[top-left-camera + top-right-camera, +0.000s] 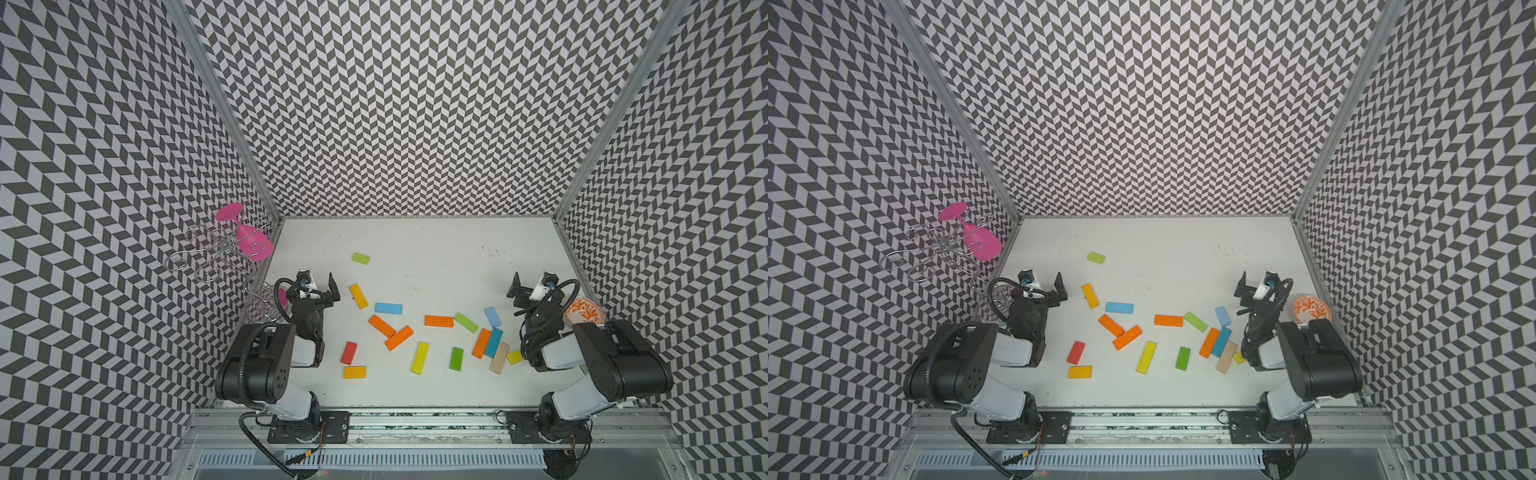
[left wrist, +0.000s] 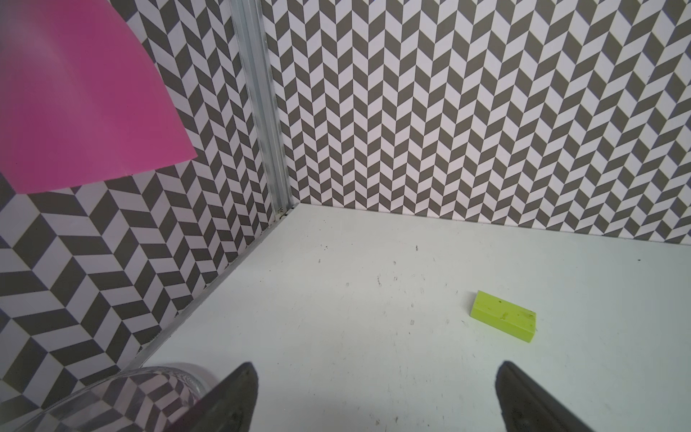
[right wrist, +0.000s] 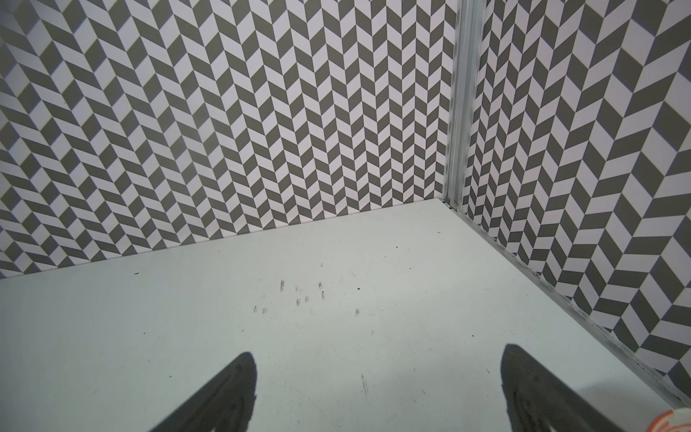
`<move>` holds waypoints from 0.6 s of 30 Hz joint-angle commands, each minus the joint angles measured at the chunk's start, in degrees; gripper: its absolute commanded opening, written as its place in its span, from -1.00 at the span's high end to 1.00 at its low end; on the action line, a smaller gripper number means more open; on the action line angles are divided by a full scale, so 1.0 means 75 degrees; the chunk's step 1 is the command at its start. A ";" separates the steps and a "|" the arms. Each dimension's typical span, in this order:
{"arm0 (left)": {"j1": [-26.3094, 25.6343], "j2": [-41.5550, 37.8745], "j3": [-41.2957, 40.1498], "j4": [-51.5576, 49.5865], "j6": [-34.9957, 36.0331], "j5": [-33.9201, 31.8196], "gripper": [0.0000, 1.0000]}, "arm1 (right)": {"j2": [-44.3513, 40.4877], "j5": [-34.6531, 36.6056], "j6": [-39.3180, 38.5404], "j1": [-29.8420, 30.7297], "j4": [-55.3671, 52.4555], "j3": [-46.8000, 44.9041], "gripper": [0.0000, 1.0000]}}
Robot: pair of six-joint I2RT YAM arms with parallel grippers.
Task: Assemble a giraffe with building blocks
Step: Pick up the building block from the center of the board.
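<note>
Several coloured building blocks lie flat and loose on the white table (image 1: 415, 245) in both top views. Among them are a lime block (image 1: 360, 258) (image 2: 503, 316) set apart at the back, a yellow one (image 1: 358, 296), two touching orange ones (image 1: 390, 331) and a red one (image 1: 349, 353). An orange, teal and beige cluster (image 1: 493, 347) lies by the right arm. My left gripper (image 1: 320, 287) (image 2: 375, 364) hovers open at the left, holding nothing. My right gripper (image 1: 530, 291) (image 3: 377, 351) hovers open at the right over bare table.
A wire rack with a hanging pink glass (image 1: 245, 237) (image 2: 82, 97) stands in the left corner. A clear glass (image 1: 262, 307) sits beside the left arm. An orange-patterned bowl (image 1: 583, 311) sits behind the right arm. Chevron walls close in three sides.
</note>
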 commanded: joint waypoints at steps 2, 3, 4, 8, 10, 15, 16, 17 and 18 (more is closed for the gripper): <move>-0.0041 0.0085 0.0128 0.0276 0.0059 -0.0038 -1.00 | 0.0085 0.0105 -0.0070 0.0048 0.0480 0.0097 -0.99; -0.0044 0.0079 0.0129 0.0275 0.0058 -0.0038 -1.00 | 0.0085 0.0097 -0.0067 0.0051 0.0486 0.0097 -0.99; -0.0032 0.0088 0.0137 0.0268 0.0065 -0.0027 -1.00 | 0.0085 0.0102 -0.0067 0.0051 0.0486 0.0097 -0.99; -0.0020 0.0099 0.0151 0.0236 0.0050 0.0004 -1.00 | 0.0085 0.0092 -0.0047 0.0037 0.0456 0.0107 -0.99; 0.0003 0.0086 0.0141 0.0237 0.0044 0.0031 -1.00 | 0.0085 0.0082 -0.0041 0.0026 0.0441 0.0120 -0.99; -0.0026 0.0040 0.0089 0.0309 0.0058 0.0010 -0.96 | -0.0247 0.0402 0.0044 0.0091 0.0371 -0.0048 -0.97; -0.0057 -0.0002 0.0109 0.0387 0.0091 -0.0184 -0.91 | -0.0418 0.0338 0.0050 0.0096 0.0219 -0.0104 -0.91; -0.0145 -0.0216 0.0200 0.0024 0.0090 -0.0449 -0.88 | -0.0514 0.0222 -0.0013 0.0088 0.0189 -0.0171 -0.82; -0.0261 -0.0578 0.0420 -0.0731 0.0073 -0.0875 -0.87 | -0.0602 0.0066 -0.0113 0.0104 0.0288 -0.0296 -0.80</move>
